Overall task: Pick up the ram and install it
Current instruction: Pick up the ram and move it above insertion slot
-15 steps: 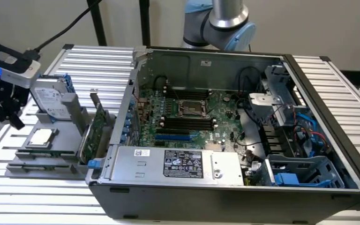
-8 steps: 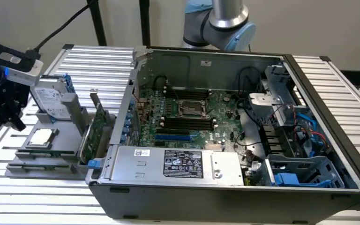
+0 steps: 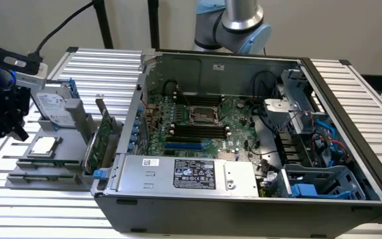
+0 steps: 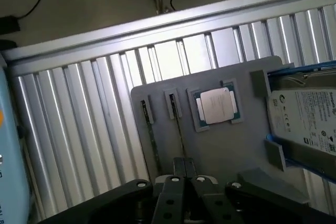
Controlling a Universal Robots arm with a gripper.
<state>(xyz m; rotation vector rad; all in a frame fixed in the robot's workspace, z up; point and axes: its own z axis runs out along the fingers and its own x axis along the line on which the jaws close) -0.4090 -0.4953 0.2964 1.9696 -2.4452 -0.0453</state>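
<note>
- Ram [image 4: 177, 129] stood on edge as two thin sticks, each in its own narrow slot of the grey tray [image 4: 231, 150]. They were side by side, just beside the square processor chip [image 4: 216, 106].
- Gripper [image 4: 185, 167] hung above the tray, nearest the stick next to the chip. Its fingertips looked pressed together, with no gap and nothing between them.
- By my judgement a stick would be light and stiff but fragile: a thin board that dislikes twisting, with small chips on its faces.
- Best hold, I judged, was across the two flat faces near the middle of the long upper edge, so that a stick would lift straight out of its slot without tilting.
- Hard drive [image 4: 307, 116] on the same tray bore a white label with dark print and symbols, too fine to read.
- Power supply [image 3: 191, 174] inside the open computer case [image 3: 244, 214] carried a black label with white print and a small white sticker. No brand could be made out.
- Black memory slots [image 3: 198, 132] on the motherboard looked empty and lay well apart from the tray.
</note>
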